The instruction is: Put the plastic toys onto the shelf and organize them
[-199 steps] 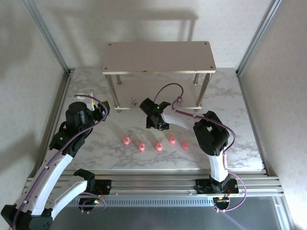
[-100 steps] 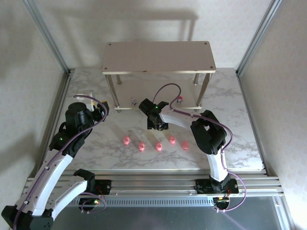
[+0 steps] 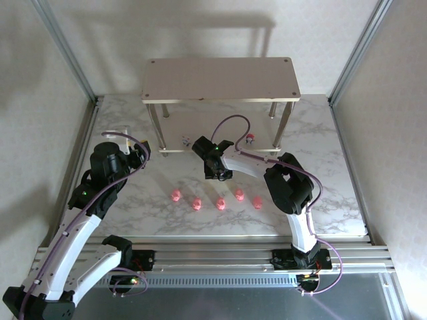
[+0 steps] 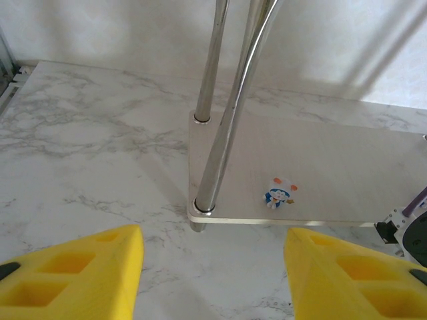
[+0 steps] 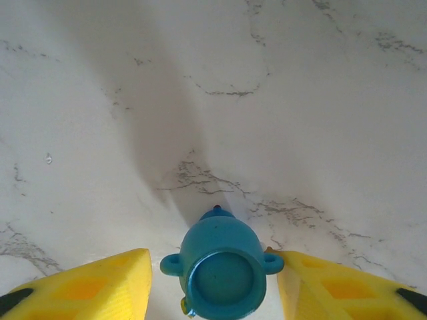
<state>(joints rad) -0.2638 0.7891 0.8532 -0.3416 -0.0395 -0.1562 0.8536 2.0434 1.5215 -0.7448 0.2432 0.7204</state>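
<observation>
Big marble table point(image 3: 347, 200) under everything. At its far edge, the shelf point(image 3: 220, 79) with two boards, top board bare. Next, two arms bolted at the near edge.

Left tool point(image 4: 213, 267) spread wide with nothing in it, up by the left side of the table, looking at the shelf's lower board. Right tool point(image 3: 217, 172) down over the middle of the table, just in front of the shelf. Yellow fingers point(image 5: 100, 280) on both sides of a little blue toy point(image 5: 223, 277), very close in. Hard to tell if squeezing yet or only near.

Five pink toys point(image 3: 220, 203) in a row on the table, closer to the near edge. Two tiny toys on the lower board: a white and blue one point(image 4: 279, 192) near its left corner, and a red one point(image 3: 250, 139) toward its right.

Probably very light, hard and smooth, so easy to tip or pop out. Best to pinch the round sides, under the small ears, softly and straight.
</observation>
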